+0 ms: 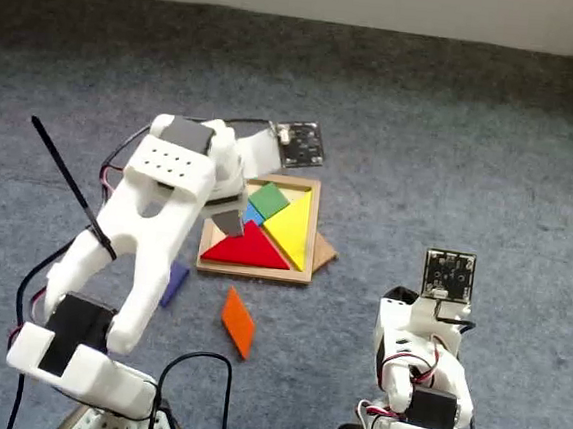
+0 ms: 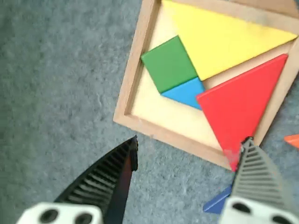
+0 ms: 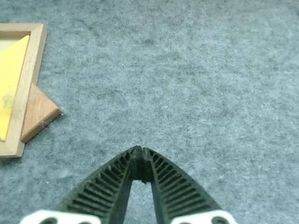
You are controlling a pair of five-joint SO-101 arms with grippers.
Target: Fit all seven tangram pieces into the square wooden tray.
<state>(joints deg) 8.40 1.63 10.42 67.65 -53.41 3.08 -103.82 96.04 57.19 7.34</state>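
The square wooden tray [image 1: 306,268] lies mid-table and holds a green square [image 1: 268,201], a small blue triangle [image 1: 253,215], a yellow triangle [image 1: 291,227] and a red triangle [image 1: 246,247]. My left gripper [image 2: 190,142] hangs open just above the tray's edge [image 2: 128,93], by the red triangle's [image 2: 243,105] corner, with nothing between its fingers. An orange parallelogram [image 1: 238,321] and a blue piece [image 1: 174,283] lie on the carpet in front of the tray. A tan triangle [image 3: 39,112] pokes out from under the tray's right side. My right gripper [image 3: 140,150] is shut and empty over bare carpet.
Grey carpet covers the whole table. The right arm [image 1: 423,377] sits folded at the front right, well away from the tray. The left arm's cables [image 1: 193,362] loop near the front edge.
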